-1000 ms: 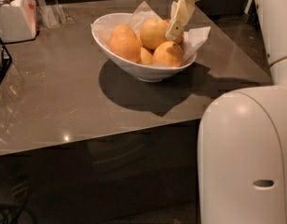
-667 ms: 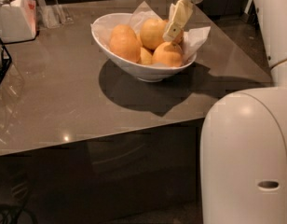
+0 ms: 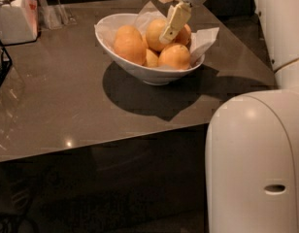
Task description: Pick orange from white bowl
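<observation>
The white bowl (image 3: 140, 71) stands on the brown table, lined with crumpled white paper (image 3: 207, 37). It holds several yellowish-orange fruits: a large orange (image 3: 129, 43) at the left, one at the back (image 3: 154, 33), one at the front right (image 3: 174, 56), and a smaller piece (image 3: 150, 58) between them. My gripper (image 3: 163, 18) reaches in from the top right and hangs over the bowl. It is open and empty. One beige finger (image 3: 174, 21) points down against the right side of the back orange. The other finger is up near the top edge.
The table (image 3: 67, 106) has its front edge running across the middle of the view. A white boxy container (image 3: 14, 18) stands at the back left, and a black wire rack (image 3: 0, 64) at the left edge. My white body (image 3: 256, 159) fills the lower right.
The gripper has shifted a little to the left over the bowl, so its lower finger now lies over the back orange. The fruits and the bowl have not moved.
</observation>
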You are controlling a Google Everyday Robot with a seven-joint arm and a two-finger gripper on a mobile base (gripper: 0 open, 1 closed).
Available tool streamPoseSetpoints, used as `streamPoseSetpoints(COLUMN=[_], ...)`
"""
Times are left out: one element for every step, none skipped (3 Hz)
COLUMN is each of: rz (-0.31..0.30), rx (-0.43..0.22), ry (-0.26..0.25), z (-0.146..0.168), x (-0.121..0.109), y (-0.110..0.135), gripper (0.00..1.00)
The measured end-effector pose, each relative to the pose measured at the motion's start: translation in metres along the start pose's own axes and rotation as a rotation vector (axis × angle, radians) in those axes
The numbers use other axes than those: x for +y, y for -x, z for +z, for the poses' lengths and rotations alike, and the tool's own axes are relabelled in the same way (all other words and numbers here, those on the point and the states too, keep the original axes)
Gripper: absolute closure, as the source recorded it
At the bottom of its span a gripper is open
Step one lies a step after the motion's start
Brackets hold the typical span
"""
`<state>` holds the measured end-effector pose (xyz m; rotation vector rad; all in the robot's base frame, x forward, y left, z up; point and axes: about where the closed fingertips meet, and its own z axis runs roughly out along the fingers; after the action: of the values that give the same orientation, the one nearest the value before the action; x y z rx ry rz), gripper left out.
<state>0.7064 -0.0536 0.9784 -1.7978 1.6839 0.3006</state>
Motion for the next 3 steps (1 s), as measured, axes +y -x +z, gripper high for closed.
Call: streamPoseSetpoints(rz=[0.0,0.0,0.023], rx=[0.0,0.0,-0.006], ry=[0.0,0.0,0.014], z=[0.0,0.0002,0.009], x=[0.0,0.0,-0.0001], y=[0.0,-0.0001,-0.0049], gripper=[0.33,0.48,0.29])
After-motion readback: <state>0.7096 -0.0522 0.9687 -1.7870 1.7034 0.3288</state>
